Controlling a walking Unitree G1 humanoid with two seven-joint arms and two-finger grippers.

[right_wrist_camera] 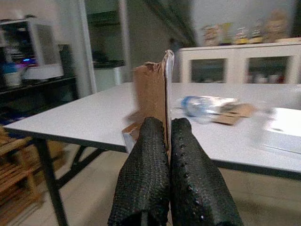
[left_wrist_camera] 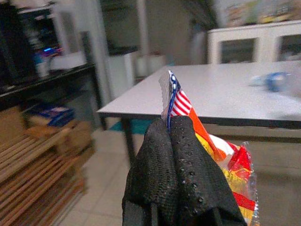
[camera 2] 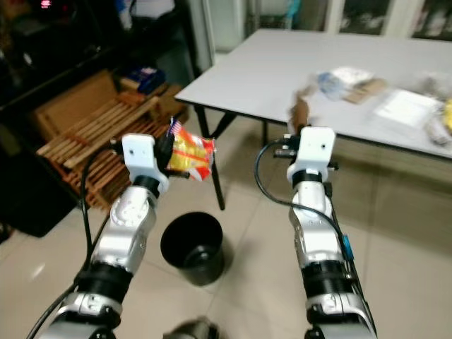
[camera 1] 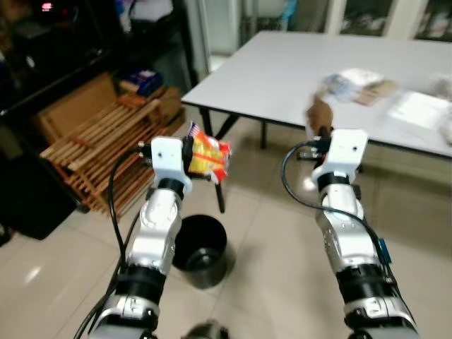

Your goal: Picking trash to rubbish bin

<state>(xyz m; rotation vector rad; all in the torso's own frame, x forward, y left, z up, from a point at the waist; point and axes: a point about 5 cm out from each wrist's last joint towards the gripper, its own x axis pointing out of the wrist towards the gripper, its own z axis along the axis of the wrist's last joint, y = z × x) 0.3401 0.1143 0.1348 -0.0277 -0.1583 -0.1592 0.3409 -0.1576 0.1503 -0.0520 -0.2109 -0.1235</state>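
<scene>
Left gripper [left_wrist_camera: 169,136] pinches a half-hidden snack wrapper [camera 1: 209,157] above the black bin [camera 1: 200,247]; right gripper [right_wrist_camera: 167,136] clamps blurry brown cardboard [right_wrist_camera: 151,96].

A crinkled red, yellow and orange snack wrapper [camera 1: 209,157] hangs above the open black rubbish bin [camera 1: 200,242]; brown cardboard scrap [right_wrist_camera: 153,96] stands upright.

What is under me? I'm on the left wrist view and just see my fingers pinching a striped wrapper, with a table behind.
Observer: A black rubbish bin stands on the floor below the left gripper, a bit toward the robot.
Operator: Is the right arm free?
Observer: No, the right gripper is shut on a brown cardboard piece.
Operator: Is anything beside the bin?
Observer: A wooden slatted rack lies on the floor to the robot's left of it.
</scene>
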